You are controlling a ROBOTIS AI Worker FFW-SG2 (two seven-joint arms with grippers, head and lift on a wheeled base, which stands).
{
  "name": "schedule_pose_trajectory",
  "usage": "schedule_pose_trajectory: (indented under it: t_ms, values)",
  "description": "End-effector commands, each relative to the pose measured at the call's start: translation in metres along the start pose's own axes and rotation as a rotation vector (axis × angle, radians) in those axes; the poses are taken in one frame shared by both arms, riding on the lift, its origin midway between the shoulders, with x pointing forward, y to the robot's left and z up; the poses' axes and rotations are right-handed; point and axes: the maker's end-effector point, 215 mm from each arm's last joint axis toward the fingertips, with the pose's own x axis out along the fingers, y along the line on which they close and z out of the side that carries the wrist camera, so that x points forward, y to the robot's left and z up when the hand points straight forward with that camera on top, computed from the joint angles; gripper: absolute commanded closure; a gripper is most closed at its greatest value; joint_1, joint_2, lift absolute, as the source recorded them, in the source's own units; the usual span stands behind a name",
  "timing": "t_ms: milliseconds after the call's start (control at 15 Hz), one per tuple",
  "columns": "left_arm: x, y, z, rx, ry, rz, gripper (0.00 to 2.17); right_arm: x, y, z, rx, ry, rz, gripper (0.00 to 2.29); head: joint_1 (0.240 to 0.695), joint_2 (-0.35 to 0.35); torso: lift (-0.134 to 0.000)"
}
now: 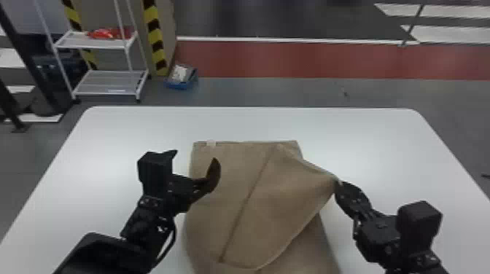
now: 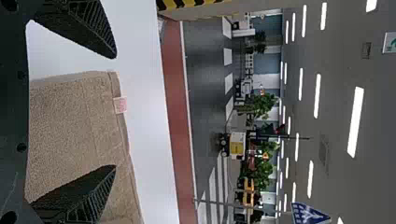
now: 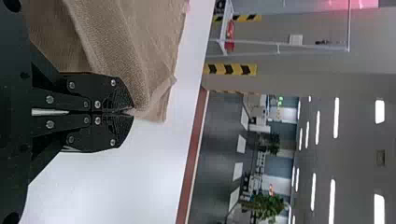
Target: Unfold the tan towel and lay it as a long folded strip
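The tan towel point(image 1: 218, 171) lies on the counter point(image 1: 127, 127), its far edge roughly straight and carrying a small pale label point(image 1: 211, 143) near the far left corner. On top of it, one layer is partly raised—a slanting flap point(image 1: 280, 189) drawn out to a point past the towel's right edge. A dark crease runs obliquely across the towel, from near its far edge towards the robot.

The right end effector point(image 1: 339, 182) is just beyond the towel's right side, pinching the flap's pointed corner. In the right wrist view, that end effector point(image 3: 133, 112) has its two fingers pressed together on a bit of cloth, with the fabric rising from the tips in soft folds.

The left end effector point(image 1: 195, 155) is at the towel's left edge, near the labelled corner. Its fingers are spread wide with no cloth between the tips—one over the towel, the other outside its left edge.

Beyond the towel and to its left, a white rack point(image 1: 91, 43) and a blue bin point(image 1: 178, 86) stand on the floor.
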Motion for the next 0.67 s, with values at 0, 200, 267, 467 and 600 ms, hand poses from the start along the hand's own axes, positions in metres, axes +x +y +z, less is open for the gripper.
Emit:
schedule_pose_trajectory:
  t_ms: [0,200,267,467,600]
  values:
    - [0.01,0.004,-0.002,0.008,0.007,0.002,0.03,-0.03,-0.1,0.001,0.051,-0.011,-0.162,1.3,0.695,-0.101,-0.111]
    - [0.02,-0.006,-0.005,0.016,0.015,-0.017,0.03,-0.065,-0.198,0.007,0.084,-0.018,-0.311,1.3,0.695,-0.238,-0.111]
    - [0.024,-0.011,-0.008,0.022,0.019,-0.025,0.03,-0.076,-0.225,0.012,0.1,-0.026,-0.353,1.3,0.695,-0.269,-0.111]
    - [0.03,-0.014,-0.016,0.036,0.034,-0.025,0.03,-0.101,-0.289,0.007,0.15,-0.022,-0.47,1.3,0.695,-0.35,-0.111]
    - [0.035,-0.012,-0.023,0.04,0.048,-0.023,0.03,-0.114,-0.325,-0.006,0.189,-0.001,-0.542,1.3,0.695,-0.35,-0.111]
